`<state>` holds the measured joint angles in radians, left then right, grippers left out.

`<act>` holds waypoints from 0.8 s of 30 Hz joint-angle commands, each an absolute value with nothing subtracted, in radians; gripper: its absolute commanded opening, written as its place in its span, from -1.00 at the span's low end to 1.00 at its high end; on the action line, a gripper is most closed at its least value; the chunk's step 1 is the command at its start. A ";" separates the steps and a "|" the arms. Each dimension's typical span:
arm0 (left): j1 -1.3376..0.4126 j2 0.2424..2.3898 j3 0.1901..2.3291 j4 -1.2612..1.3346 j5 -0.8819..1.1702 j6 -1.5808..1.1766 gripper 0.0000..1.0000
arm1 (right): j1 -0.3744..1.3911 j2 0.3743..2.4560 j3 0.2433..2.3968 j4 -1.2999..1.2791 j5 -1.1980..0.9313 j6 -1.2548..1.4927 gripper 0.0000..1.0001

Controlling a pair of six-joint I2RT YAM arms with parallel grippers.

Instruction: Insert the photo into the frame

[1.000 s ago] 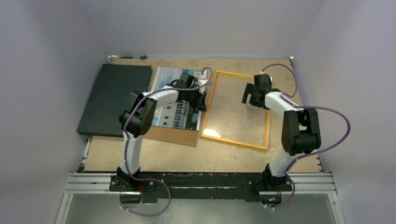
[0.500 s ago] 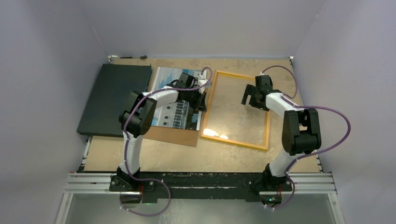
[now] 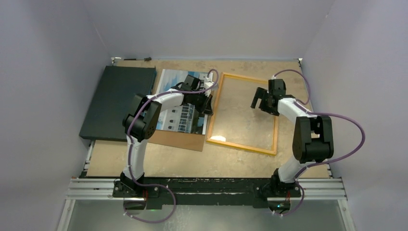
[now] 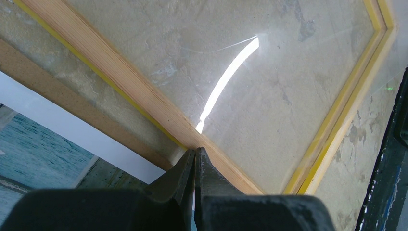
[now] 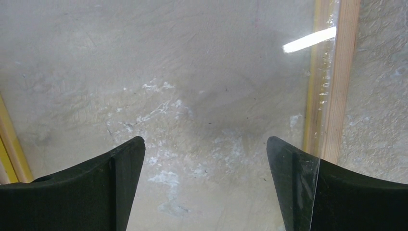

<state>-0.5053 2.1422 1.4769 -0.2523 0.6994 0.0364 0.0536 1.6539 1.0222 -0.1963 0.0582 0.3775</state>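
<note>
The photo (image 3: 179,107) lies face up left of the frame (image 3: 217,111), on a brown backing board (image 3: 179,138). My left arm reaches over it. My left gripper (image 3: 210,105) is shut, and its tips (image 4: 195,150) rest at the frame's wooden left rail (image 4: 120,82), with nothing seen between them. The photo's white border (image 4: 72,131) shows just beside them. My right gripper (image 3: 262,101) hangs open over the right part of the frame's clear pane (image 5: 192,72). It holds nothing (image 5: 204,144), and the pane's edge crosses in front of its right finger (image 5: 293,168).
A dark flat slab (image 3: 118,101) lies at the far left of the table. The frame's right rail (image 5: 339,86) runs just right of my right gripper. Grey walls close in on three sides. A black rail (image 3: 207,185) crosses the near edge.
My right gripper has turned a little over the frame, still open. The glare on the pane has changed shape. The left arm has not moved.
</note>
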 commanded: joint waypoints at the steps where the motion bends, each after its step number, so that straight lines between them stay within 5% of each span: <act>1: -0.516 2.135 1.471 -0.285 0.697 0.037 -1.00 | 0.047 1.616 1.016 -0.172 0.021 0.386 0.98; 24: -0.517 2.135 1.483 -0.296 0.698 0.034 -1.00 | -0.012 1.569 0.964 -0.151 0.021 0.403 0.98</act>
<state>-0.5053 2.1422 1.4773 -0.2535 0.6994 0.0360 0.0124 1.6150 0.9787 -0.1722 0.0509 0.3847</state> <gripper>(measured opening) 0.003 0.987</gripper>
